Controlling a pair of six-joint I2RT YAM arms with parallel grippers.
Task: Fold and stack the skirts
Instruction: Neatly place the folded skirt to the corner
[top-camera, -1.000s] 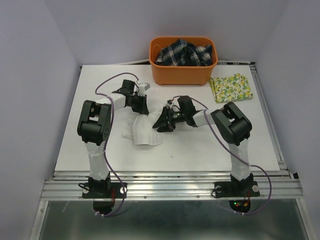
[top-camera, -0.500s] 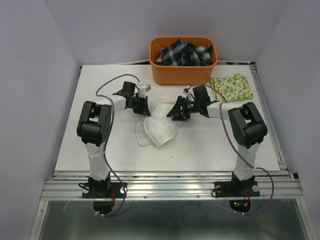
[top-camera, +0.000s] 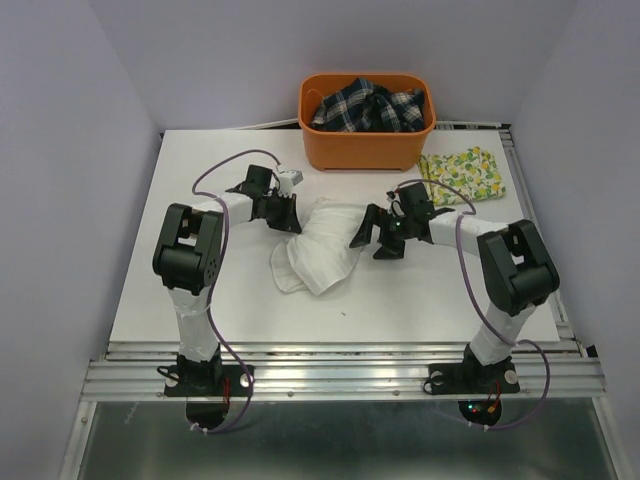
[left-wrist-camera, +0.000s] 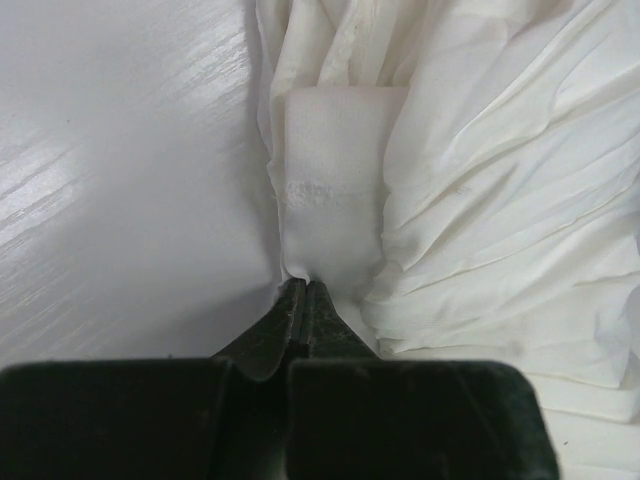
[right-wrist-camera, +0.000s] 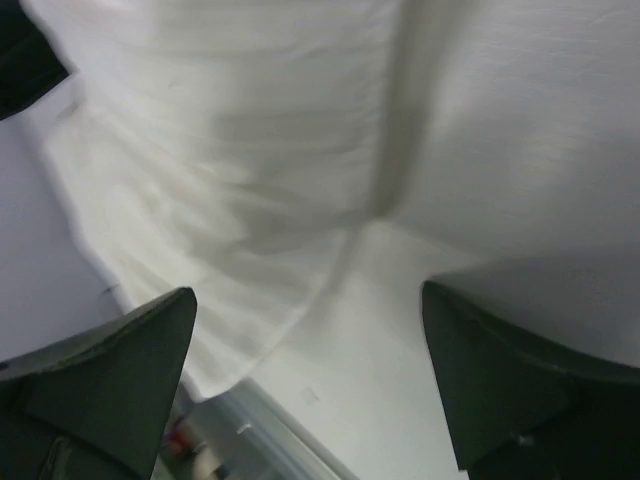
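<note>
Centrally in the top view, the plain white skirt (top-camera: 318, 250) lies bunched on the bench (top-camera: 228, 290) between both claws. The left claw (top-camera: 288, 218) is pinched tight on its upper-left edge, while the right claw (top-camera: 373, 240) gapes wide at its right edge, gripping nothing. At upper right the lemon-print skirt (top-camera: 460, 175) lies flat beside the orange basket (top-camera: 366, 150), which holds plaid cloth (top-camera: 366, 105).

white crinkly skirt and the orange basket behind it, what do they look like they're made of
The plain white crinkly skirt looks like thin woven cloth, perhaps cotton. It is matt, with fine pleat-like creases, and it slumps in soft folds. The orange rectangular basket looks like moulded plastic, with smooth, even-coloured, rigid walls and a thick rounded rim.
</note>
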